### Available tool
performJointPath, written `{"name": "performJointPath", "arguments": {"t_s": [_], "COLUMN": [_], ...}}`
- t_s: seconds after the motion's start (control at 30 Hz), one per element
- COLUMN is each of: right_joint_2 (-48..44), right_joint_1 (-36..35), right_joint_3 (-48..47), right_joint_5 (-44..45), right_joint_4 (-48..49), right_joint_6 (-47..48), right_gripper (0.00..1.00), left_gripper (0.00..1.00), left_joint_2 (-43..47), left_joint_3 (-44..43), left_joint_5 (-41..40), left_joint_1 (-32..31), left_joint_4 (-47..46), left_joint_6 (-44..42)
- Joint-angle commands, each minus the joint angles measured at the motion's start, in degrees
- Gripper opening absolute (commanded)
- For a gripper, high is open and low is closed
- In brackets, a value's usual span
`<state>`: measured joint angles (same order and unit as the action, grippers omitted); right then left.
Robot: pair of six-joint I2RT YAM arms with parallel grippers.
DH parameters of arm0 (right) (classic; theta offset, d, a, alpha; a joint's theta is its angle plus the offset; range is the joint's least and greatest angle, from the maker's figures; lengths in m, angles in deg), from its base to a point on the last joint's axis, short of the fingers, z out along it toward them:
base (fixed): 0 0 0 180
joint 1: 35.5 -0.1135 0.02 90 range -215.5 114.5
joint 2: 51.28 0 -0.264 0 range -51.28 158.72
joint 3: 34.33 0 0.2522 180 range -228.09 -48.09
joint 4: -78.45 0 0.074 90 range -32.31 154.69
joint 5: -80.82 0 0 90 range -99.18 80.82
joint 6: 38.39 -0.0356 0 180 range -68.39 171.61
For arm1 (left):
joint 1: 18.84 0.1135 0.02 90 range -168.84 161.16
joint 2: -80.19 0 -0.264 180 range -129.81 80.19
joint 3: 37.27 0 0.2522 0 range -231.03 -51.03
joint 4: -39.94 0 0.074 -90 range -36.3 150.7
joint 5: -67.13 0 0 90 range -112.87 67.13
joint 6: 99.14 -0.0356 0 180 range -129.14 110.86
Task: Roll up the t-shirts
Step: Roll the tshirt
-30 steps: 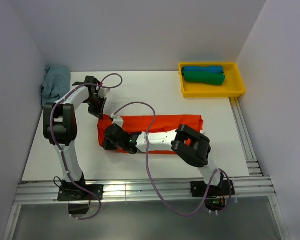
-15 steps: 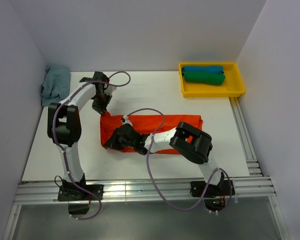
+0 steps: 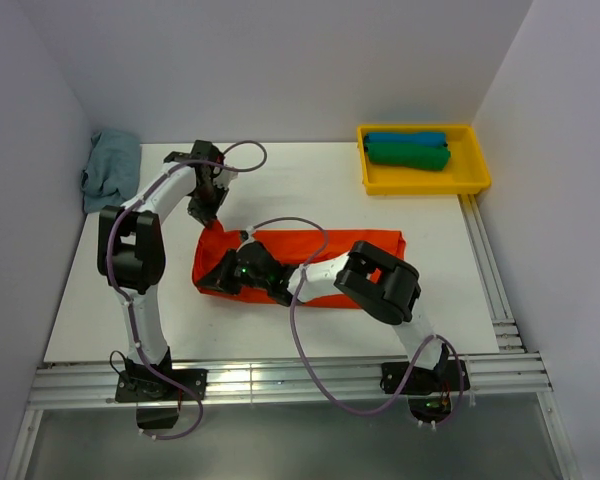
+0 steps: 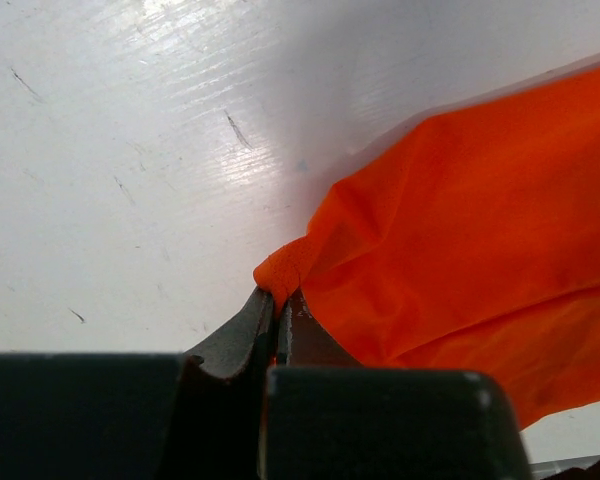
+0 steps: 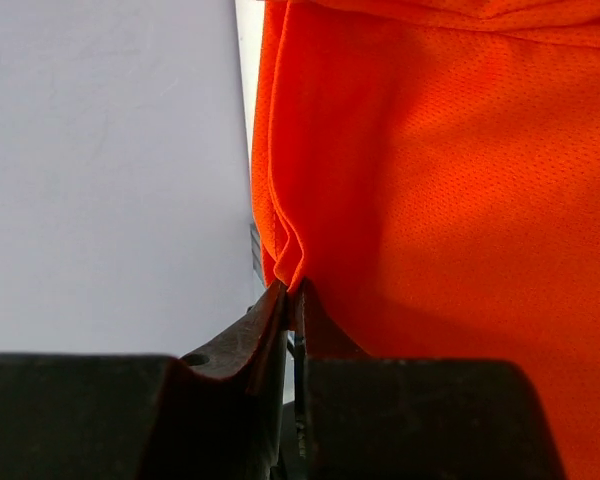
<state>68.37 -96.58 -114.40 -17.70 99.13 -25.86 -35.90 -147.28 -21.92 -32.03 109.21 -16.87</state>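
We pinch the orange t-shirt corner in left tool | right tool clamped on its folded edge | risk: thin bites may slip if we pull unevenly

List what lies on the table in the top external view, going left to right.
Crumpled grey-blue cloth → orange t-shirt → yellow tray, holding the blue rolled t-shirt behind the green rolled t-shirt.

Bright light is falling evenly from overhead. Glare is streaking the table; the orange shirt is casting a soft shadow.
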Motion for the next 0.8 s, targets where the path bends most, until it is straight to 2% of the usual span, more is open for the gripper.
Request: {"name": "performJointPath", "arguments": {"t_s": [0.0,0.63,0.73,0.77], "right_joint_2": [1.02,-2.23,-2.15,-2.15], "right_joint_1": [0.08,0.7,0.61,0.61], "right_joint_3": [-1.11,14.27,14.88,15.15], "right_joint_5": [-1.07,4.12,4.29,4.82], "right_joint_4": [3.8,16.54,17.07,17.59], "right_joint_6": [-2.51,-9.01,-9.45,-9.8], "right_gripper": [0.06,0.02,0.02,0.02], "left_gripper": [0.0,0.02,0.07,0.12], "left_joint_2": [-0.97,-1.33,-1.42,-1.5], "left_joint_3": [-2.19,0.36,0.62,0.8], "left_joint_5": [-0.69,-0.69,-0.69,-0.69], "left_joint_1": [-0.26,-3.07,-3.51,-3.6], "left_joint_4": [0.39,-1.63,-1.98,-2.15], "left_joint_6": [-0.09,1.49,1.57,1.66]}}
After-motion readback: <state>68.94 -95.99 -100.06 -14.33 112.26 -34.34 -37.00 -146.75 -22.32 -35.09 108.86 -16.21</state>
